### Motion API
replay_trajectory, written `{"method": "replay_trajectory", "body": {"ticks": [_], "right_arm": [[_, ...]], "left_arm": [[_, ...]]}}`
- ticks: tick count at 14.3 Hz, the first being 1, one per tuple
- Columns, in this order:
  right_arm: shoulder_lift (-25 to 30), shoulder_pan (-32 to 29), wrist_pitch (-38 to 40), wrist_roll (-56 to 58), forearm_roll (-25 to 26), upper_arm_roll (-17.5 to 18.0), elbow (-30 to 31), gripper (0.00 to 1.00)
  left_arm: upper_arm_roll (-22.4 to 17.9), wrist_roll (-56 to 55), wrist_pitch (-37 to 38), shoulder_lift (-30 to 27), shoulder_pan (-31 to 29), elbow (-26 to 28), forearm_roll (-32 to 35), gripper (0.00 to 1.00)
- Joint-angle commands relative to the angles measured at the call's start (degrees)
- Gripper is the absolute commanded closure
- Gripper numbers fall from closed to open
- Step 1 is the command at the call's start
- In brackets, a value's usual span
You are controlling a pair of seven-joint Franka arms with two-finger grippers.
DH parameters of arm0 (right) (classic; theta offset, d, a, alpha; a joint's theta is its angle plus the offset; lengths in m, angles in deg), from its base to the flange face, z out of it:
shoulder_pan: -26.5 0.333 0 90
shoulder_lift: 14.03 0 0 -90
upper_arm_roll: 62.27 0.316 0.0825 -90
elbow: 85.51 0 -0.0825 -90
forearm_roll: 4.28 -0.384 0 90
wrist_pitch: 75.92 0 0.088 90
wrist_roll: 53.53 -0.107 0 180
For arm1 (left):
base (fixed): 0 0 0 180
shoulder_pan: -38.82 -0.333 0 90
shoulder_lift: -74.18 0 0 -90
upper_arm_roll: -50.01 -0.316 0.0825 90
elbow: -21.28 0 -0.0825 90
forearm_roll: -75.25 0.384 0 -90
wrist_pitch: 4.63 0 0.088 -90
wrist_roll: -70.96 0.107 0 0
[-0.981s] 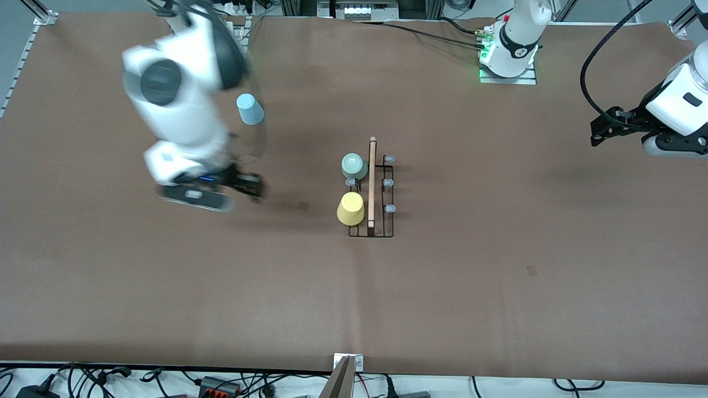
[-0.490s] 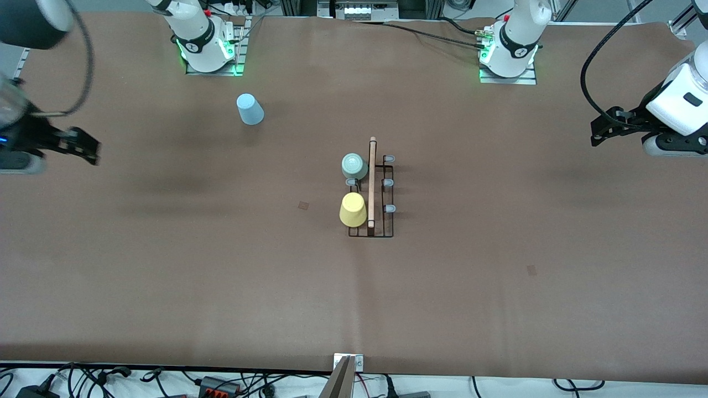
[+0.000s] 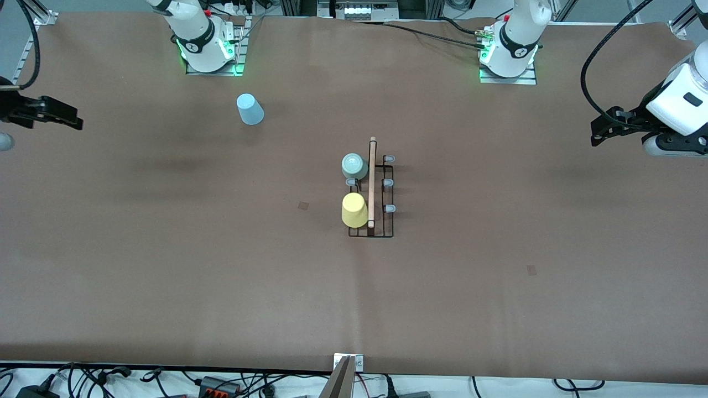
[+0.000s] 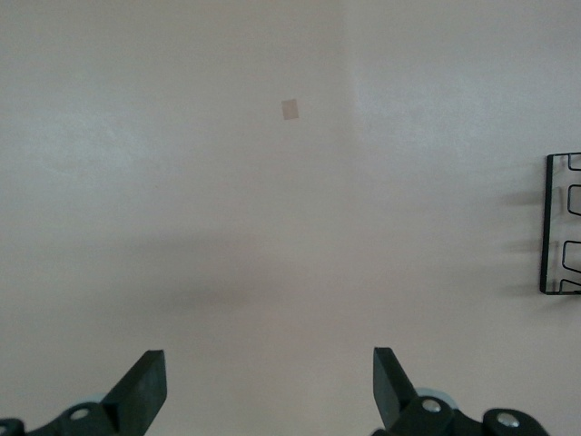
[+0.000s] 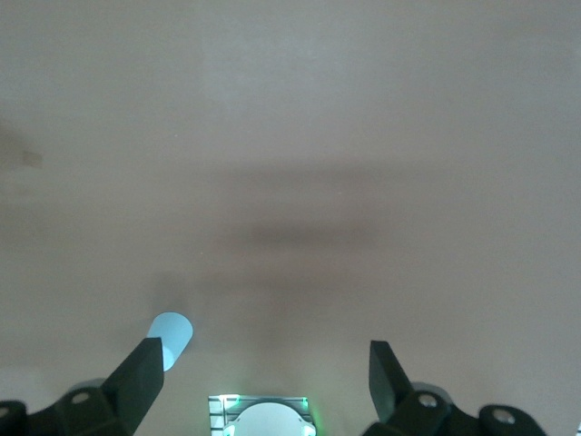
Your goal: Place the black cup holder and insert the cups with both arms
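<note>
Both tools are held apart and empty: right tool (image 3: pixel 69 119) and left tool (image 3: pixel 600 130) are parked over opposite tabletop (image 3: pixel 166 265) ends.

3 cups (image 3: pixel 354 166), 1 black cup holder (image 3: pixel 381 226), 2 arms (image 3: pixel 672 105).

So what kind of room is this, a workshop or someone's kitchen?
Most likely a robotics lab, not a kitchen. Two white robot arms are bolted at bases with green lights along one edge of a table covered in brown paper. Cables and power strips crowd its edge, and aluminium framing stands at the corners.
</note>
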Motion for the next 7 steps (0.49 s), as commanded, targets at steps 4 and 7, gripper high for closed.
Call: {"method": "replay_trajectory", "body": {"ticks": [4,7], "right_arm": [[4.8,0.7,-14.6,0.7,-1.3,-0.7,9.8,0.0],[3.3,0.5,-15.1,0.2,-1.1,-0.6,7.8,0.0]], "left_arm": [[0.2,1.0,1.1,0.2,-0.3,-1.2,-0.2,0.0],[0.2,1.0,1.1,0.2,-0.2,-1.2,-0.2,0.0]]}}
